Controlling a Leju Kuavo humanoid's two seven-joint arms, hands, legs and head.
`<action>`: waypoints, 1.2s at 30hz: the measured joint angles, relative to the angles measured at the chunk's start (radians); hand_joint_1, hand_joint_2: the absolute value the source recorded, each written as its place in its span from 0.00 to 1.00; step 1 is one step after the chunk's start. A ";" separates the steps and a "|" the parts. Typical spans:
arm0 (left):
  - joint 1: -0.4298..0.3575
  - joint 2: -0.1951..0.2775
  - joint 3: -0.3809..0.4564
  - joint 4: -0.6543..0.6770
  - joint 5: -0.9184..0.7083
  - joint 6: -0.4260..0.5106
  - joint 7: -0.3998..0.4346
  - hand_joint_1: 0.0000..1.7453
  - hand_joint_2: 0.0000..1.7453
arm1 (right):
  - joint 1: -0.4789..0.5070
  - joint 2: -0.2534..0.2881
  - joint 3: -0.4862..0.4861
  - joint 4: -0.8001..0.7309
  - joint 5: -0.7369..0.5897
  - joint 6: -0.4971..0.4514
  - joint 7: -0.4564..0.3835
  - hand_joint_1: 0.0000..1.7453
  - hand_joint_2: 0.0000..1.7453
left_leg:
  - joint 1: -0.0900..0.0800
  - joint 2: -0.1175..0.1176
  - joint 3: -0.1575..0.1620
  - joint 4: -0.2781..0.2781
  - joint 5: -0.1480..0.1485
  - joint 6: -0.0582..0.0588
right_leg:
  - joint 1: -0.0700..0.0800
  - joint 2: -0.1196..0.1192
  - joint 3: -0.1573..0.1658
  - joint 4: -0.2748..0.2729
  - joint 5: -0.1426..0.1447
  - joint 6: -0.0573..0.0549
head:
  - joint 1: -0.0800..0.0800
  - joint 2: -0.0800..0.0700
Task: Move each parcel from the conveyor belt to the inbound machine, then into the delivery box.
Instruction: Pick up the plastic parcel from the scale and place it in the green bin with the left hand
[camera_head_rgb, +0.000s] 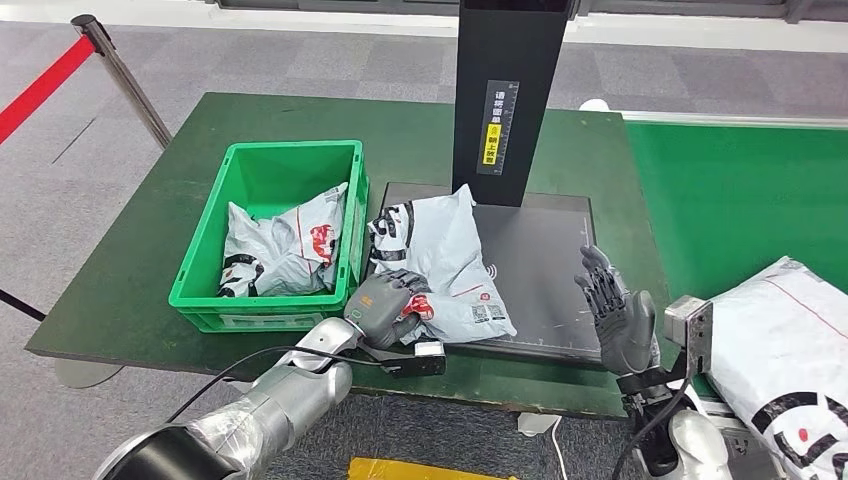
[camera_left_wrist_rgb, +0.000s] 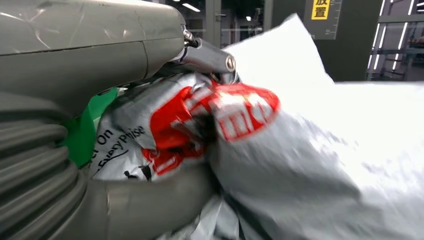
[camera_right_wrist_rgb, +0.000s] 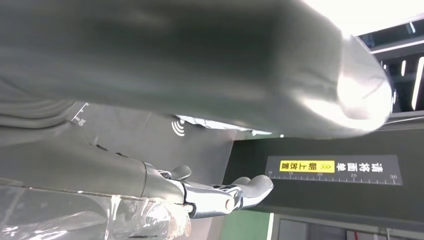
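The left hand (camera_head_rgb: 388, 305) gripped the near left corner of a grey parcel (camera_head_rgb: 452, 262), its fingers bunching the printed plastic, as the left wrist view showed close up. The right hand (camera_head_rgb: 618, 312) stood with its fingers spread and held nothing, over the near right edge of the dark scanner plate (camera_head_rgb: 535, 260).

The green table (camera_head_rgb: 130, 270) carried the plate beside the black post (camera_head_rgb: 505, 90). The parcel lay on the plate's left part, its left side just beside the green box (camera_head_rgb: 262, 165), which already held another parcel (camera_head_rgb: 285, 245). Another large parcel (camera_head_rgb: 790, 360) waited at the belt's (camera_head_rgb: 740, 190) near right.

The grip looked shallow, on loose film only, so the bag could slip or sag when lifted. It could also catch on the box's rim, since that wall stood directly between parcel and opening.
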 joint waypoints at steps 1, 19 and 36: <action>0.000 0.000 0.002 0.000 0.000 0.001 -0.002 1.00 1.00 | 0.000 0.004 0.000 0.000 0.002 0.001 0.000 0.00 0.00 | 0.000 0.000 0.000 0.000 0.000 0.000 | 0.000 0.000 0.000 0.000 0.000 0.000 | 0.000 0.000; -0.013 -0.012 -0.064 -0.085 -0.345 0.169 0.098 1.00 1.00 | -0.028 0.026 0.000 0.043 0.012 0.026 -0.004 0.00 0.00 | 0.000 -0.001 -0.001 0.000 0.000 0.000 | 0.000 -0.001 -0.001 0.000 0.000 0.000 | 0.000 0.000; -0.089 0.044 -0.242 -0.237 -0.403 0.166 0.353 1.00 1.00 | -0.026 -0.007 0.000 0.088 0.000 0.032 -0.006 0.00 0.00 | 0.000 0.000 -0.001 0.000 0.000 0.000 | 0.000 0.000 -0.002 0.000 0.000 0.001 | 0.000 0.000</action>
